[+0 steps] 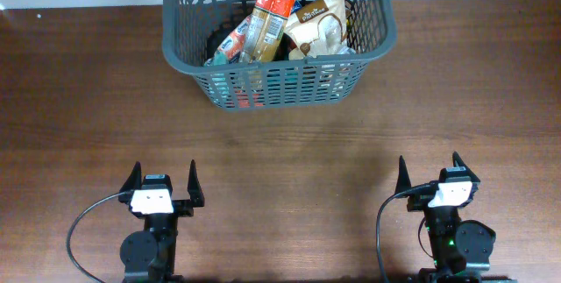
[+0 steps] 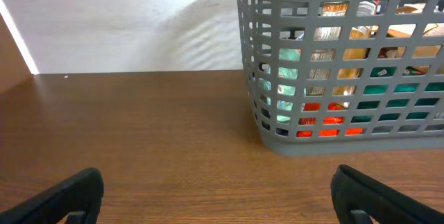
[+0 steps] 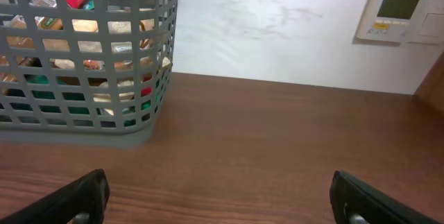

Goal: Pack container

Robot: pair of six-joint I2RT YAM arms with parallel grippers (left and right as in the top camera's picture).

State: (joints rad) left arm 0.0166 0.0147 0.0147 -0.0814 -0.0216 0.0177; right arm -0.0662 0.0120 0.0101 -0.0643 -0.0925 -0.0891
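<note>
The container point(image 1: 178, 51) is a dark grey lattice basket at the far middle of the wooden table. It holds several snack packets, among them an orange and tan one point(image 1: 270, 20) and a beige one point(image 1: 319, 25). It also shows in the left wrist view point(image 2: 258, 92) and in the right wrist view point(image 3: 168, 57). My left gripper point(image 1: 164, 178) is open and empty near the front left. My right gripper point(image 1: 429, 171) is open and empty near the front right. Both are well short of the container.
A white wall runs behind the table's far edge, with a wall control panel point(image 3: 396, 13) at the right. Bare wood lies between the grippers and the container. Black cables loop beside each arm base.
</note>
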